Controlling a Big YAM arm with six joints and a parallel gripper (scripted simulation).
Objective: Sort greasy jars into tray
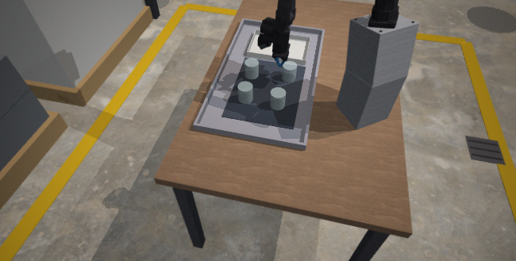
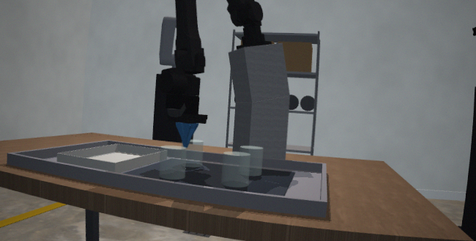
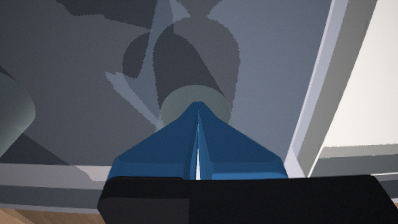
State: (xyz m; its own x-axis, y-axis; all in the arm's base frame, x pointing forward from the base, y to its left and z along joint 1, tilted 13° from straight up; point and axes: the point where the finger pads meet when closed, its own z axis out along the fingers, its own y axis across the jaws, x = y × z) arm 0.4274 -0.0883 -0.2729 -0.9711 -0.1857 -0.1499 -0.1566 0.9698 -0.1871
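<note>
End effector (image 1: 280,65) (image 2: 187,146) (image 3: 198,110) clenched w/ nothing in it, tips by the near jar (image 1: 289,72) (image 2: 195,154) (image 3: 172,104), all 4 jars on mat (image 1: 262,117) (image 2: 276,183) (image 3: 75,130). Risk: too hard a push, esp. up high, may tip a clean one or slide a greasy one into its neighbour.

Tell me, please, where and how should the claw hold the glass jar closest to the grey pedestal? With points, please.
I would grip the jar (image 1: 289,72) by its upper side wall, coming from straight above with the claw (image 1: 280,66) (image 2: 186,146) (image 3: 198,110) opened first: it stands upright, is round, and has free space around it.
</note>
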